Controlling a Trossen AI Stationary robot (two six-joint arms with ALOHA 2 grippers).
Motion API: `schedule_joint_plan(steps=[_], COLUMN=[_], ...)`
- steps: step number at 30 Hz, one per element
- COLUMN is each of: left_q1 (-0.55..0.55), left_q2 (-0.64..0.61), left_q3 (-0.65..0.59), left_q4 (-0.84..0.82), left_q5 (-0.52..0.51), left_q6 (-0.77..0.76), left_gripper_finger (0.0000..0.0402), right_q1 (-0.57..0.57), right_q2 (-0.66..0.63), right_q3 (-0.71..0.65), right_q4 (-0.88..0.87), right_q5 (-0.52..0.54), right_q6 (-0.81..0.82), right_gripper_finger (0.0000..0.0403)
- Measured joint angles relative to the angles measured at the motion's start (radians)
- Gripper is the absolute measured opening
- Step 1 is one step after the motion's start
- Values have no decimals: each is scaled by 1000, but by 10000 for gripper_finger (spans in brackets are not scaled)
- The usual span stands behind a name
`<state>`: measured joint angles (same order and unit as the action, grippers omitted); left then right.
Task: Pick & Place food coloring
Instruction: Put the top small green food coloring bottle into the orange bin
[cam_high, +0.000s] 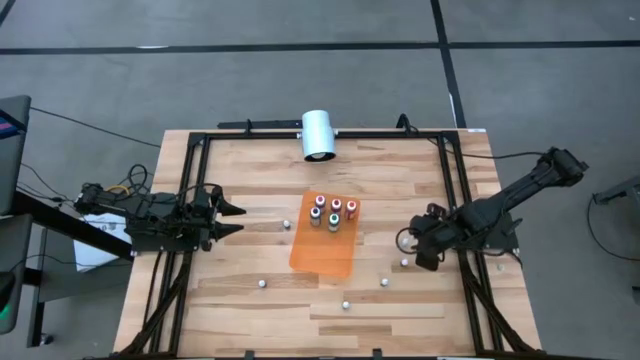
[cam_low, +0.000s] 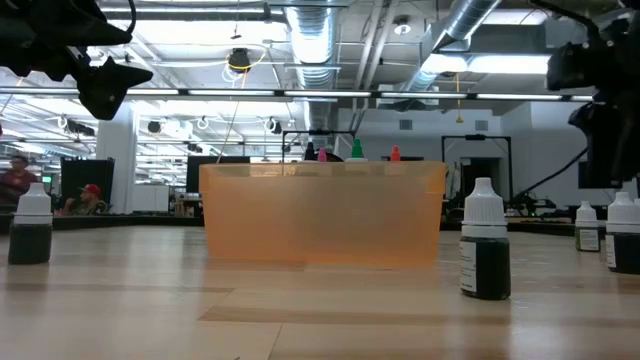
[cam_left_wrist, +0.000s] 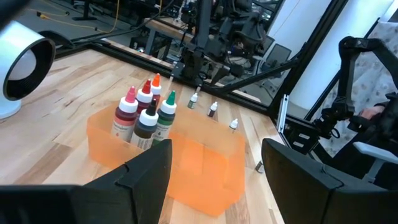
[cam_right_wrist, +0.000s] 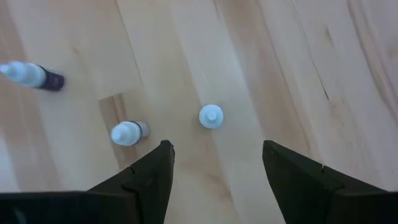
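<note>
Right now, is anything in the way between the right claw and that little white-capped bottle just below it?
Nothing visible. The right gripper hangs open above the white-capped bottle, with only bare wooden table around it. Two other bottles stand off to one side, apart from it. The left gripper waits at the table's left edge.

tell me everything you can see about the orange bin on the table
The orange bin is a translucent, plastic-looking rectangular container with low walls and an open top, sitting flat on the wooden table near its middle. Five small food coloring bottles stand upright, clustered at its end nearest the white cylinder; the rest of it holds nothing. In the left wrist view their caps are pink, red, orange, green and black. No pincer touches it.
</note>
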<state>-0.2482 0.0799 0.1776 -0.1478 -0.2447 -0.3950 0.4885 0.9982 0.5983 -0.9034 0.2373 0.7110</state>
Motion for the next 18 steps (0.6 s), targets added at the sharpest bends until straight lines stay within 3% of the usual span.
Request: schedule_joint_plan(steps=[11, 18], left_q1=[0, 0], left_q2=[0, 0], left_q3=[0, 0], left_q4=[-1, -4], left_q5=[-2, -2], left_q6=[0, 1], left_gripper_finger=[240, 240], right_q1=[-75, -114], right_q2=[166, 202], right_q3=[0, 0], right_q4=[90, 131], right_q5=[-9, -36], right_q6=[-94, -119], right_gripper_finger=[232, 232])
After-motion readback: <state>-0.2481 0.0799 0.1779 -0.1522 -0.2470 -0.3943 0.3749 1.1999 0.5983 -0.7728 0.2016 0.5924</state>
